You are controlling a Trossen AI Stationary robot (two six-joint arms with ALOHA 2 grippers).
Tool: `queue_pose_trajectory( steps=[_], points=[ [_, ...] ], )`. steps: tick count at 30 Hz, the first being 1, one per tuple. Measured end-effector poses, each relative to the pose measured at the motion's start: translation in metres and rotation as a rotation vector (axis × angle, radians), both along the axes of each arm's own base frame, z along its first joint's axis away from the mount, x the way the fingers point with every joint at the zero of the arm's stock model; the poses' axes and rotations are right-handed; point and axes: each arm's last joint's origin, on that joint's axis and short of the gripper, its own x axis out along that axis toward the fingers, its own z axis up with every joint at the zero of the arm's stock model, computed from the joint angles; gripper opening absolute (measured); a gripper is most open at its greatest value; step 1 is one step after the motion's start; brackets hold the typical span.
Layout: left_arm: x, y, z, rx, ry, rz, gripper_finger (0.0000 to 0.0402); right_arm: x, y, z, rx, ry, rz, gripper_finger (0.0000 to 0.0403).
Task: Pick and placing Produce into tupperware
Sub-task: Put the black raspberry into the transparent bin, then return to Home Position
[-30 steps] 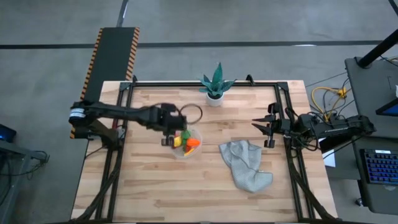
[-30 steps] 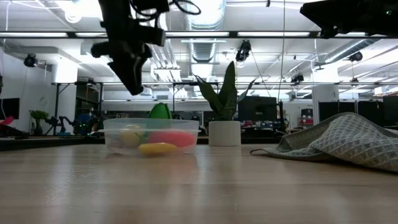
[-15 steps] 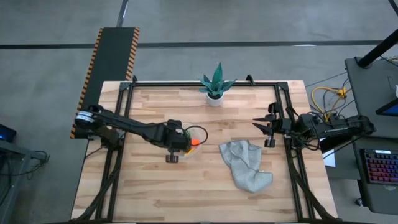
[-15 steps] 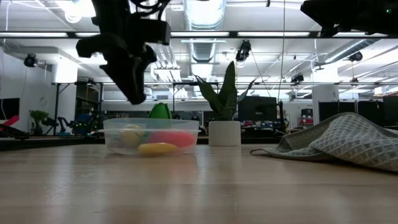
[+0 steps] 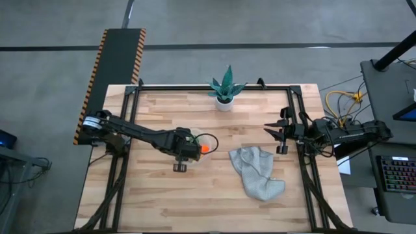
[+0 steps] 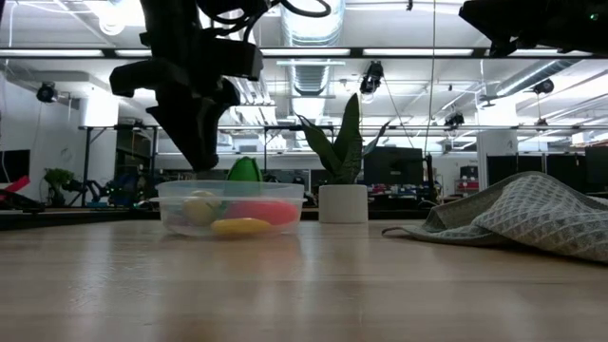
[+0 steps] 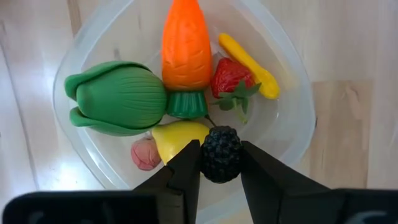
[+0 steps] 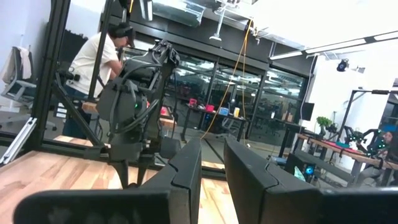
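From above, my left gripper point(image 5: 181, 156) hangs over the tupperware point(image 5: 203, 155), the arm hiding most of it, so only an orange piece shows just past my wrist. My right gripper point(image 5: 273, 135) waits well off to the far side, beyond the grey cloth point(image 5: 257, 172), near the table's edge.

From table height, my left gripper point(image 6: 195, 142) is poised directly above the tupperware point(image 6: 231, 207), high enough to clear its rim; the plant point(image 6: 344, 161) stands just beyond it.

Through my left wrist camera, my 2 fingers point(image 7: 185, 171) are clamped on a dark blackberry point(image 7: 220, 154), pinching it by its sides so it hangs straight over the container. Below it lie the carrot point(image 7: 185, 43), a green vegetable point(image 7: 115, 96), a strawberry point(image 7: 230, 81), a thin yellow piece point(image 7: 249, 65), a yellow fruit point(image 7: 174, 138) and a small pink piece point(image 7: 145, 154). I judge the berry is held here for dropping among them.

Through my right wrist camera, my fingers point(image 8: 183, 171) stand slightly apart, holding nothing.
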Motion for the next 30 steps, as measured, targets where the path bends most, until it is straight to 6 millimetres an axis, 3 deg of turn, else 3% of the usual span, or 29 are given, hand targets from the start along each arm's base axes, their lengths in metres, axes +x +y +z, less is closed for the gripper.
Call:
queue_pose_trajectory(
  steps=[8, 19, 23, 30],
  points=[
    [0.001, 0.000, 0.000, -0.005, -0.008, -0.001, 0.0102, 0.000, 0.000, 0.000, -0.001, 0.000, 0.003, 0.0061],
    [0.006, -0.001, 0.003, -0.006, -0.066, 0.016, 0.0226, 0.000, 0.000, 0.000, 0.009, -0.002, 0.006, 0.0061],
    [0.021, -0.003, 0.017, -0.019, -0.276, -0.025, 0.0219, 0.000, 0.000, 0.000, 0.010, -0.005, 0.006, 0.0061],
    [0.024, -0.003, 0.076, -0.019, -0.688, -0.160, 0.0162, 0.000, 0.000, 0.000, 0.017, -0.006, 0.010, 0.0061]
  ],
)
